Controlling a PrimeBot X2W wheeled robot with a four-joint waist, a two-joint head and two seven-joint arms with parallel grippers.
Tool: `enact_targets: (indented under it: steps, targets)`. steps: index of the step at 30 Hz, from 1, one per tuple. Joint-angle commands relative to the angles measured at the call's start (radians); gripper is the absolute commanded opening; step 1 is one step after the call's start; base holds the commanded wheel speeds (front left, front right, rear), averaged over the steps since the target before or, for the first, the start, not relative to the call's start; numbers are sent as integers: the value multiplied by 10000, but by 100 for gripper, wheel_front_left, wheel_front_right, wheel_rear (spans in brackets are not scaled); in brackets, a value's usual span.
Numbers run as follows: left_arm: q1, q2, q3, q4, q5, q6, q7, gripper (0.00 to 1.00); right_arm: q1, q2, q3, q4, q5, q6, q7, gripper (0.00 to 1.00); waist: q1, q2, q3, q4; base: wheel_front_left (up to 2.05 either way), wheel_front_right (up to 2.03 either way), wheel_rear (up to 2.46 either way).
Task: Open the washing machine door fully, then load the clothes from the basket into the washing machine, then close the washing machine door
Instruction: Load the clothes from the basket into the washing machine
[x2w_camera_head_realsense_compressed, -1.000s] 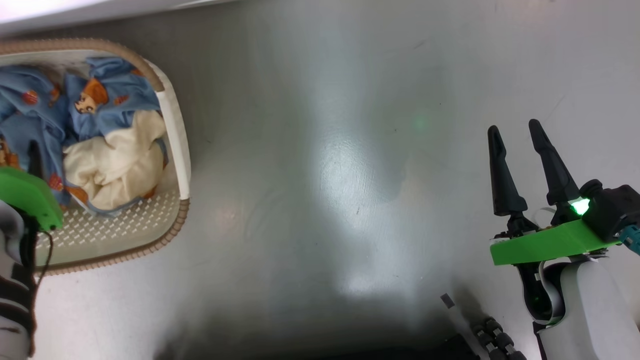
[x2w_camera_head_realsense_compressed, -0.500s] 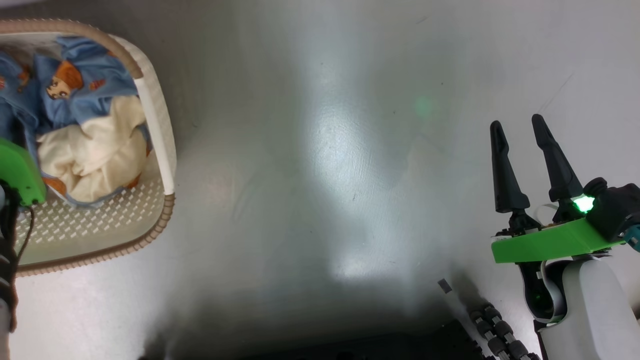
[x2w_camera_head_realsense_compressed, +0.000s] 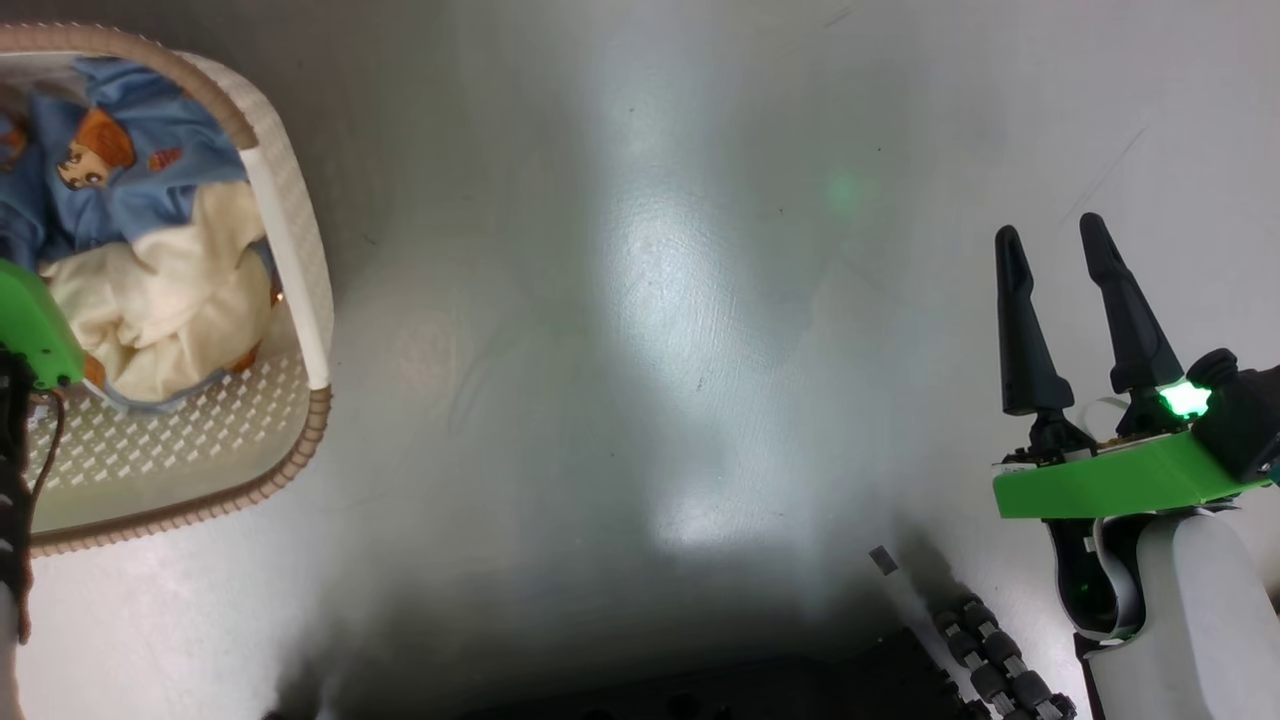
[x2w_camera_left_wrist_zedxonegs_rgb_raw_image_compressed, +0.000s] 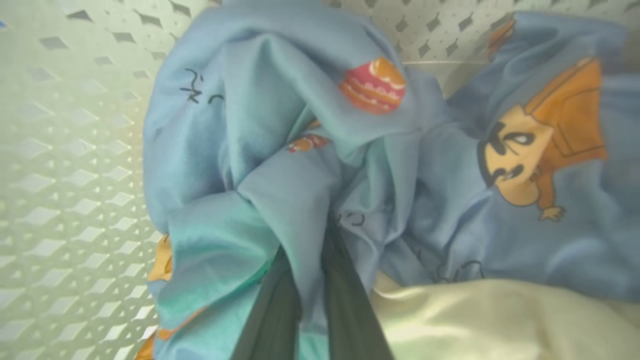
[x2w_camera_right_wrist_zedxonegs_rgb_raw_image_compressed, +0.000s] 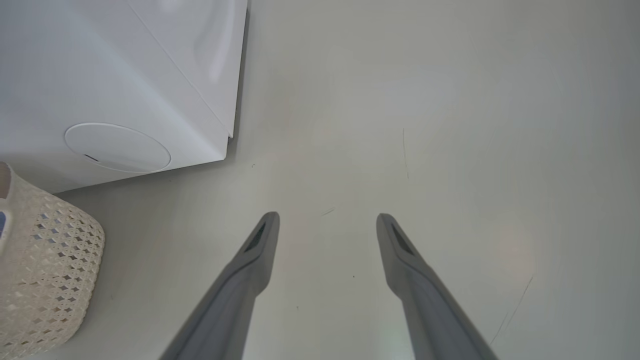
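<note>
My left gripper (x2w_camera_left_wrist_zedxonegs_rgb_raw_image_compressed: 316, 250) is pinched together on the clothes (x2w_camera_left_wrist_zedxonegs_rgb_raw_image_compressed: 300, 150). Its two dark fingers (x2w_camera_left_wrist_zedxonegs_rgb_raw_image_compressed: 280, 310) run up side by side and their tips vanish into a raised fold of the blue printed cloth. I take that for a real grip, though with the tips buried I cannot tell how much cloth is caught. The fold stands up around the fingers in a ridge, the easiest part to catch from above.

Just to the right of the fingers lies the cream garment (x2w_camera_left_wrist_zedxonegs_rgb_raw_image_compressed: 500, 320), touching the blue cloth and partly tucked under it. As I judge it, lifting the blue piece may drag the cream one along, or leave it behind for a second trip. All of this sits inside the basket (x2w_camera_left_wrist_zedxonegs_rgb_raw_image_compressed: 60, 175), whose pierced wall curves round to the left of and beyond the bundle.

My right gripper (x2w_camera_head_realsense_compressed: 1048, 230) is well apart from the basket, its fingers spread wide with nothing between them. It hangs over bare floor (x2w_camera_head_realsense_compressed: 650, 350) — kept out of the way, I think, to leave the left arm room to work. Beyond it and to its left stands the washing machine (x2w_camera_right_wrist_zedxonegs_rgb_raw_image_compressed: 125, 75), its round flap (x2w_camera_right_wrist_zedxonegs_rgb_raw_image_compressed: 117, 147) low on the front and the basket just beside it — a short carry for the load.
</note>
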Motion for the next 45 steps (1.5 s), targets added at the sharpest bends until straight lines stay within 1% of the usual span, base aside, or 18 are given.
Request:
enact_targets:
  steps: [1, 6, 13, 17, 22, 28, 40, 45]
  targets:
    - [341, 498, 165, -29, -153, -6, -174, 0, 245, 46, 154, -221, 32, 100, -47, 100, 0, -1, -98, 15, 0, 0, 0]
    - [593, 362, 196, -8, -326, -35, -693, 0, 174, 50, 115, -222, 26, 100, -47, 100, 0, -1, -488, 65, 0, 0, 0]
    - [1182, 29, 187, -94, -522, -107, -1609, 0, 123, -9, 78, -70, 44, 100, -47, 100, 0, -1, -1380, 236, 0, 0, 0]
    - [1576, -181, 195, -331, -632, -131, -1841, 0, 201, -69, 121, 61, 59, 100, -47, 100, 0, -1, -1977, 396, 0, 0, 0]
    - [2137, -306, 219, -861, -727, -129, -1918, 0, 300, -162, 189, 223, 66, 100, -47, 100, 0, -1, -2666, 559, 0, 0, 0]
    - [2958, -436, 366, -2034, -831, -50, -1925, 0, 388, -192, 297, 411, 121, 100, -47, 100, 0, -1, -3288, 657, 0, 0, 0]
    - [5527, -1169, 957, -5573, -967, 39, -1927, 0, 763, -217, 478, 848, 350, 100, -47, 100, 0, -1, -4961, 810, 0, 0, 0]
    - [6409, -1476, 1183, -6902, -911, -2, -1927, 0, 913, -249, 451, 987, 377, 100, -47, 100, 0, -1, -5617, 856, 0, 0, 0]
